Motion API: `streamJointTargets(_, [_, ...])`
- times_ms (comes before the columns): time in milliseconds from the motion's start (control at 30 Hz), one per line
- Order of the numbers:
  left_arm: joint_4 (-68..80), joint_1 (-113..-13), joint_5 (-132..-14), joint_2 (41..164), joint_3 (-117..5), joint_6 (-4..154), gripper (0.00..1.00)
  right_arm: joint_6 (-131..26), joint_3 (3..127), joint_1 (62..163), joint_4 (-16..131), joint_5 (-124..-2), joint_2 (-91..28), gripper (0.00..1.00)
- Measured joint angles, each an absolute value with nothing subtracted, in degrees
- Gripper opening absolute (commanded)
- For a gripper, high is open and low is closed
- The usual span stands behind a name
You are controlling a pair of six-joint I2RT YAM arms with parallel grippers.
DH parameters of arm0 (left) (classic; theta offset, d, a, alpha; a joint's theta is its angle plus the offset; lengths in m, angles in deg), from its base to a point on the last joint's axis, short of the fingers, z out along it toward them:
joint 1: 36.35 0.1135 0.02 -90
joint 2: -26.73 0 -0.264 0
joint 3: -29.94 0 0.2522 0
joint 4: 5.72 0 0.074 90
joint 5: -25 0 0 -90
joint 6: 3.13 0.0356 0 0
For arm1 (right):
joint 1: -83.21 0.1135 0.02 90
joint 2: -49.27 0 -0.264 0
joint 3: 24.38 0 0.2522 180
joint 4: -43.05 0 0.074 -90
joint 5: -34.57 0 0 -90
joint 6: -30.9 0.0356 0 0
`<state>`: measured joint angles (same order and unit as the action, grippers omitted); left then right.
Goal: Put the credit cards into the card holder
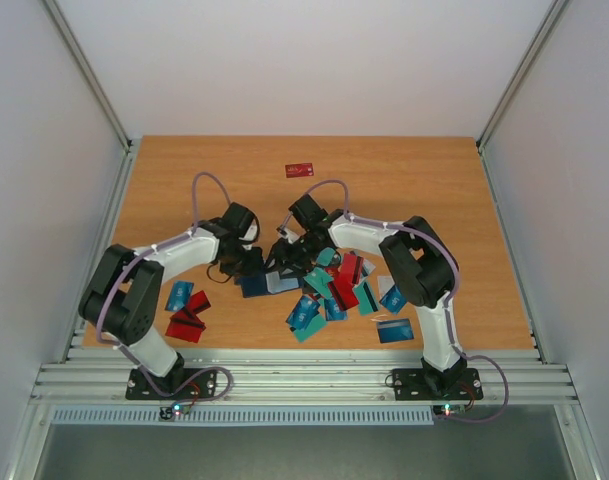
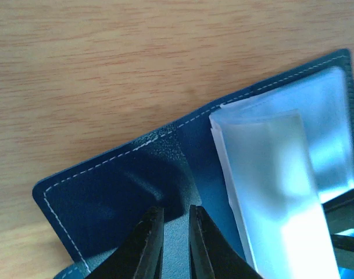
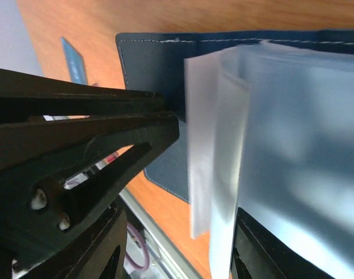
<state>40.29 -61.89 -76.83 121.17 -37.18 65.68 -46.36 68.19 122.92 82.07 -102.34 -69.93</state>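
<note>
The card holder [image 1: 267, 284] lies open on the table between my two grippers, dark navy with frosted plastic sleeves. In the left wrist view my left gripper [image 2: 175, 210] is nearly shut with its tips pressed on the navy cover [image 2: 107, 197], left of the sleeves [image 2: 275, 174]. In the right wrist view my right gripper [image 3: 179, 256] is open, and a raised sleeve [image 3: 223, 145] stands between its fingers [image 3: 89, 250]. Credit cards lie in two heaps, a small one at the left [image 1: 186, 312] and a larger one at the right [image 1: 336, 290]. Neither gripper holds a card.
A single red card [image 1: 300, 170] lies far back in the middle. A blue card [image 1: 395, 330] lies near the front edge by the right arm's base. Metal rails [image 1: 284, 375] run along the near edge.
</note>
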Motion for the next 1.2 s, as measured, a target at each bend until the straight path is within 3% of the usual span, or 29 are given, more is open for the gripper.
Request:
streamJointTargets(500, [45.7,-57.6,-79.9,108.7,-35.8,65.7,0.18,-42.6,69.6,124.7,75.5,-107.6,-74.1,0.46])
streamJointTargets(800, [43.3,-51.1,-92.3,108.6,-34.4,64.1,0.19,-40.0,71.9,124.7,73.4,-109.4,-78.0,0.48])
streamJointTargets(1200, [35.2,-51.0,-103.3,109.1,-29.9,61.1,0.19,-41.0,75.8,124.6,80.8,-107.6,-78.5,0.50])
